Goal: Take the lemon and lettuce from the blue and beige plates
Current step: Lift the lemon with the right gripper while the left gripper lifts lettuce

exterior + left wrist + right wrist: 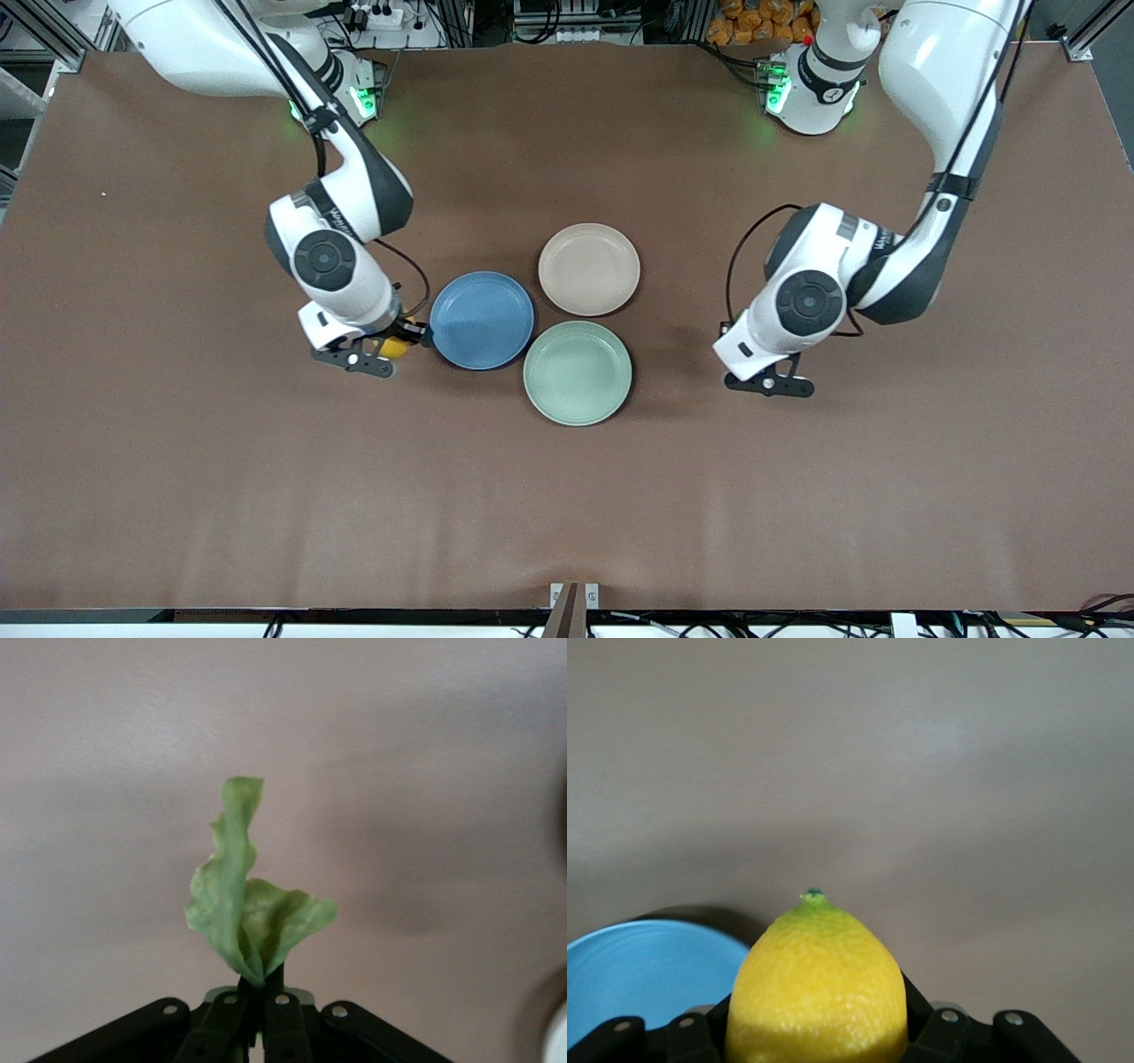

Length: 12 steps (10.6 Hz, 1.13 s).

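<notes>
The left hand (pixel 257 992), at the front view's centre right over bare table (pixel 886 478), is pinched together on the lettuce (pixel 248 921), which stands up from its fingertips. At centre left, the right hand (pixel 819 1028) is clamped on the lemon (pixel 819 983) beside the blue plate (pixel 483 319); the beige plate (pixel 589 268) sits above it.

Glossy white arm shells with dark grey joints and round black caps; black cables; green base lights; black claws with silver screws.

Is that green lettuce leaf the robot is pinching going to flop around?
Probably yes. The thin, crinkled green lettuce leaf curls and folds on itself above the left gripper, so it looks limp and very light. Pinched only at its base, it would likely sway when moved, and might tear if squeezed hard.
</notes>
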Tool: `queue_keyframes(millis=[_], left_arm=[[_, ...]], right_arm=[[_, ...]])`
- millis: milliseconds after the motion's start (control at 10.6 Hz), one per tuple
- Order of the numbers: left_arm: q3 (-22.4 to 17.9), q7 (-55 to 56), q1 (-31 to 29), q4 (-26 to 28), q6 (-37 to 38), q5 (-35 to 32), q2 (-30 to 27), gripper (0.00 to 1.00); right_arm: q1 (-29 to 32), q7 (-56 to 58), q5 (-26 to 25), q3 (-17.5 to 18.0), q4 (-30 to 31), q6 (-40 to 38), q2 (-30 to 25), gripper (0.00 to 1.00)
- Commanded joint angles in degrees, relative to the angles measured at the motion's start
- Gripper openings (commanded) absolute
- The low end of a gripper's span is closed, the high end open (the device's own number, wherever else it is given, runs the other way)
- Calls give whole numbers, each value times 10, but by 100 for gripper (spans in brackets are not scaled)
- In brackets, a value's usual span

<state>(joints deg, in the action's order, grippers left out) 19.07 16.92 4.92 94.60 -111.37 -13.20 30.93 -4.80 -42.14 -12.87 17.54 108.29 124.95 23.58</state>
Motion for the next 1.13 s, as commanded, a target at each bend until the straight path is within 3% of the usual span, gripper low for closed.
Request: queue_keyframes(millis=[0,282,565,753,847,941,1035], left_arm=[[3,-59,-29,-17,-5,-33,22,0],[1,-90,-62,-55,-32,-34,67,0],[-28,-129,-68,-55,-98,-34,92,0],[-31,-131,-68,-54,-100,-35,97,0],[-31,-131,-68,-54,-100,-35,104,7],[-33,-132,-68,-54,-101,-37,113,58],[-40,-135,-67,-53,-116,-55,116,100]], right_arm=[[5,87,36,-36,59,2,-56,28],[5,200,65,-95,96,2,-91,28],[6,284,65,-145,106,6,-93,28],[8,333,65,-175,129,21,-102,28],[8,355,66,-186,151,49,-105,28],[13,375,67,-195,182,100,-102,28],[25,393,68,-196,212,163,-96,27]])
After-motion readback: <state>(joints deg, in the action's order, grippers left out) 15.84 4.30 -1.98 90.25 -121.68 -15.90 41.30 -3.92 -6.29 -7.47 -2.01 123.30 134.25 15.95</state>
